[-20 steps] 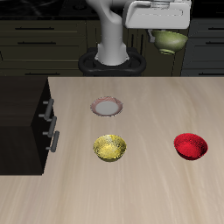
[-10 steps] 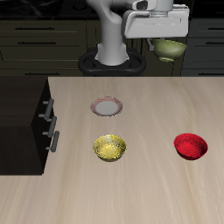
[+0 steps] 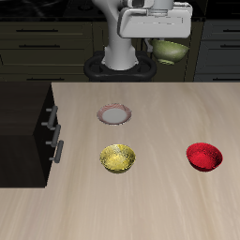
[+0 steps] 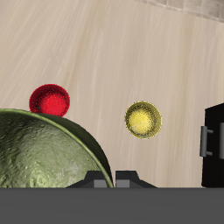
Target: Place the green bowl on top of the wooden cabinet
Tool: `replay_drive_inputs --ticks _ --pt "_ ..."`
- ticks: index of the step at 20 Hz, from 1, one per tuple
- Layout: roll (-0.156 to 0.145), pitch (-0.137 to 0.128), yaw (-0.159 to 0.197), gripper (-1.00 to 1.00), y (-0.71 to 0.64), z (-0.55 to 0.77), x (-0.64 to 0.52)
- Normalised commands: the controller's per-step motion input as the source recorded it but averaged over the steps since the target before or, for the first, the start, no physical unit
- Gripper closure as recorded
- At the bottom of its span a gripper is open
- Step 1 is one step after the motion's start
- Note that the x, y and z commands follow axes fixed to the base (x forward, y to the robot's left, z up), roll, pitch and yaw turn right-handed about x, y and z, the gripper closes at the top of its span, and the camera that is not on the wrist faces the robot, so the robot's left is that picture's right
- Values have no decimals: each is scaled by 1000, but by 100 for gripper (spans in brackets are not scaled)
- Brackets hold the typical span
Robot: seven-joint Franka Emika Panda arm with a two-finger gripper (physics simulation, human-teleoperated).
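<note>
While the green bowl (image 3: 171, 51) is held high in the upper right of the exterior frame, well above the tabletop (image 3: 159, 202), the jaws of the gripper (image 3: 161, 36) are taken to be clamped on its rim; the rim is seen between the fingers in the wrist view.

The wooden cabinet (image 3: 23, 122) is seen at the left edge of the exterior frame, well apart from the bowl, so the task is judged about half done: lifted, not yet carried across.

Risks from here:
- A rim grip on a round bowl is judged marginal; slip or rotation could be caused by a fast traverse.
- If the bowl is released short of the flat top, it could be tipped off the cabinet edge, near the silver handles (image 3: 54, 133).
- The small plate (image 3: 113, 114) and the yellow bowl (image 3: 118, 157) lie under the likely path and could be struck if height is lost.

View differences: the bowl's speckled inside (image 4: 48, 157) is shown only in the wrist view, where the red bowl (image 4: 49, 100), the yellow bowl and a cabinet edge (image 4: 215, 144) are also seen. Arm pose and the cabinet top are given only by the exterior view.
</note>
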Motion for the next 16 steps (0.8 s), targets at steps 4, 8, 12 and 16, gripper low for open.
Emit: replay_drive_inputs --ticks 4,8,12,16 --pt "-51 -12 -17 100 -381 14 101" --pt "-31 -12 -4 100 -393 76 87" --pt "-37 -25 15 100 -450 103 103" --pt "-15 -8 -14 100 -277 67 80"
